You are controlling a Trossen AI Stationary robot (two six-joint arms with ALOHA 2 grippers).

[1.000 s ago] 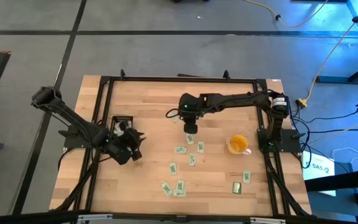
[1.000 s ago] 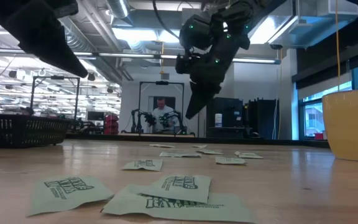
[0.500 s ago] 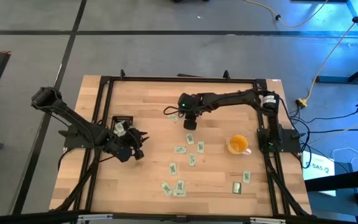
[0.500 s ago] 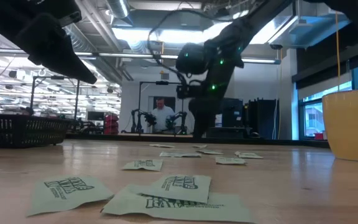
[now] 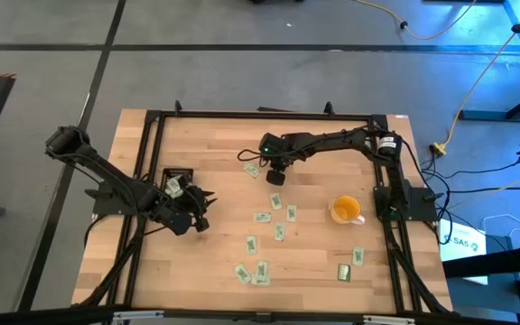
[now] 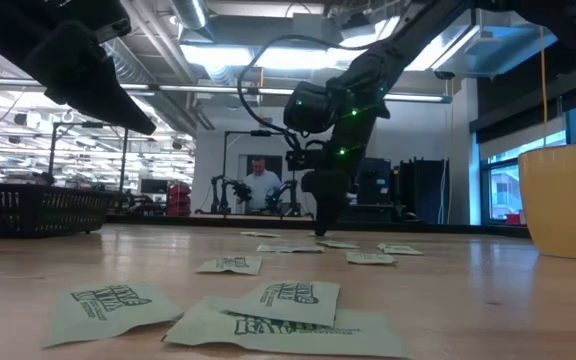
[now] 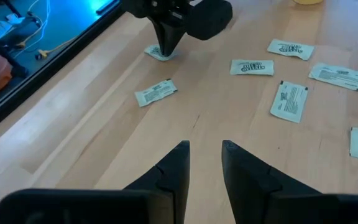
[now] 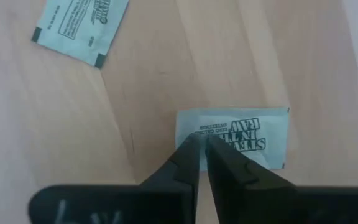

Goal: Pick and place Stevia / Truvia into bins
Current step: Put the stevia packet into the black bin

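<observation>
On the wooden table point(image 5: 215, 262), just to the far left of the yellow cup point(image 5: 346, 209), the right gripper point(image 8: 202, 144) presses its tips down onto a Stevia sachet point(image 8: 241, 134), the two dark fingers point(image 8: 185, 158) drawn nearly together over the packet's near edge; the packet lies flat on the wood, and a firm pinch cannot be confirmed. A second sachet point(image 8: 79, 26) lies close by, apart from the first. Farther from the cup, toward the table's left side, the left gripper point(image 7: 203, 148) hovers above the boards with its fingers a narrow gap apart and nothing between them. It sits just beside the black bin point(image 5: 175, 177), which stands at the left edge of the table, well apart from the cup; at least one pale packet shows inside it. More loose sachets point(image 5: 260, 271) are scattered across the wood in front of and to the left of the cup, with two more packets point(image 5: 350, 264) lying in front of it, near the table's front right corner. In the room beyond the table, a person point(image 6: 259, 184) sits at a distant workstation.
</observation>
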